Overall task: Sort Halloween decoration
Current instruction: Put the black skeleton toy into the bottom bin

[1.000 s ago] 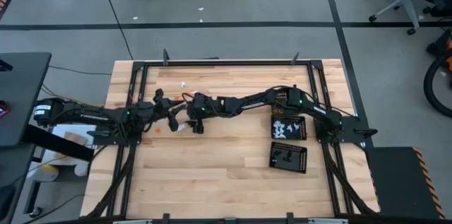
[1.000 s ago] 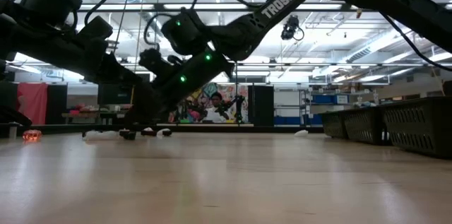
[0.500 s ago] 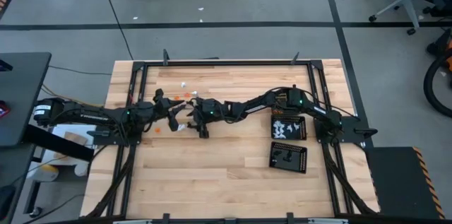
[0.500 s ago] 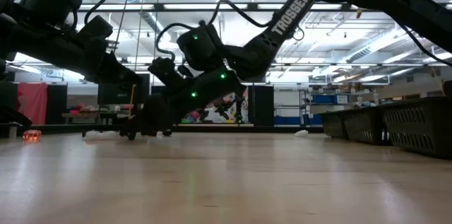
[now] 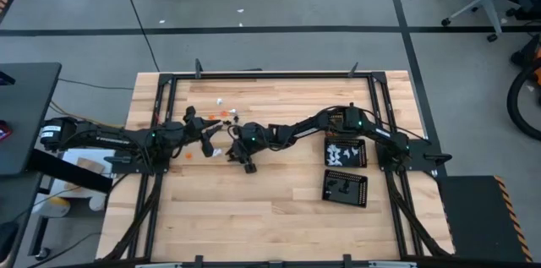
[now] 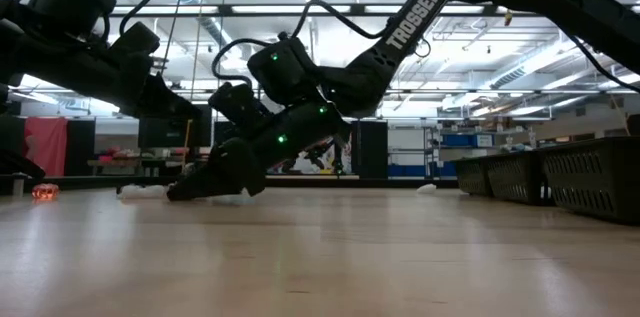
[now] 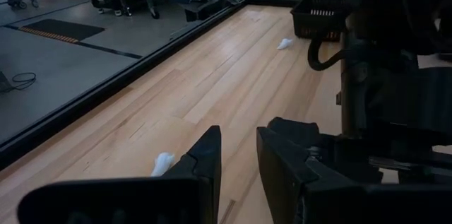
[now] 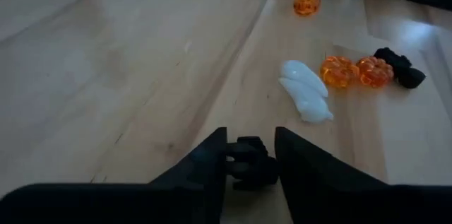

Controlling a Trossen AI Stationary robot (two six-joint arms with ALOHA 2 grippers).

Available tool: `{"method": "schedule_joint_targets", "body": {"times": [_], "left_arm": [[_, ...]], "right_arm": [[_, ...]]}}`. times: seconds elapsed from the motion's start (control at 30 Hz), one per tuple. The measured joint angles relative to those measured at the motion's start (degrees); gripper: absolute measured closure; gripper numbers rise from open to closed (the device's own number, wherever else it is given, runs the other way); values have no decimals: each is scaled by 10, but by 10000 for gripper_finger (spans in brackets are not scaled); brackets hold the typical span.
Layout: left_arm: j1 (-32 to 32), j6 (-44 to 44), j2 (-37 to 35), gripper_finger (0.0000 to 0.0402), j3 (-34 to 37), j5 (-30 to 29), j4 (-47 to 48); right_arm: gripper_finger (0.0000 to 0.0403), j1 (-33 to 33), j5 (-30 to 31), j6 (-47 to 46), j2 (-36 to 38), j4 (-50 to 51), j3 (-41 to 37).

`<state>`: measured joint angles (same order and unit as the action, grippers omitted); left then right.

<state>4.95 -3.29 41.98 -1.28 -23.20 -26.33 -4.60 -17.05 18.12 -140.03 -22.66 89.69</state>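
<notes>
Pale wooden planking forms the desk (image 5: 279, 209), framed by a black rail, with grey workshop floor around it. We find the right gripper (image 8: 248, 159) lowered to the boards near the desk's middle, its jaws narrowed on a small black piece (image 8: 252, 164) of the Halloween decoration; we judge this a pick for sorting. Just beyond lie a white piece (image 8: 305, 90), three orange pieces (image 8: 339, 71) and another black one (image 8: 400, 67), loose on the wood, presumably awaiting their turn. Two black trays (image 5: 345, 153) stand close together on the right side of the desk, one holding white pieces, the other dark ones, which suggests sorting by colour. The left gripper (image 7: 236, 157) waits beside the cluster, its jaws narrow and holding nothing we can see.
</notes>
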Motion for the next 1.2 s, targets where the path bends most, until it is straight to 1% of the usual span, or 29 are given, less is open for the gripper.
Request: {"method": "schedule_joint_targets", "body": {"times": [0.07, 0.17, 0.4, 0.57, 0.8, 0.9, 0.97, 1.03, 1.1, 1.2], "left_arm": [[0, 0, 0, 324, 0, 0, 0], [0, 0, 0, 324, 0, 0, 0], [1, 0, 0, 324, 0, -4, 0], [1, 0, 0, 324, 0, -4, 0], [1, 0, 0, 324, 0, -4, 0], [1, 0, 0, 324, 0, -4, 0], [1, 0, 0, 324, 0, -4, 0], [1, 0, 0, 324, 0, -4, 0], [1, 0, 0, 324, 0, -6, 0], [1, 0, 0, 324, 0, -8, -4]], "right_arm": [[283, 0, 6, -8, 4, 3, 0], [285, -4, 16, -30, 11, -8, 1], [260, -4, 24, -44, 26, -57, 2], [226, -8, 22, -51, 25, -39, 2], [152, -25, 6, -80, 23, -37, -9], [134, -26, -8, -80, 23, -75, -37], [132, -24, -23, -79, 23, -125, -61], [136, -20, -21, -76, 24, -161, -88], [145, -18, -6, -72, 23, -177, -110], [164, -19, -3, -71, 23, -187, -129]]}}
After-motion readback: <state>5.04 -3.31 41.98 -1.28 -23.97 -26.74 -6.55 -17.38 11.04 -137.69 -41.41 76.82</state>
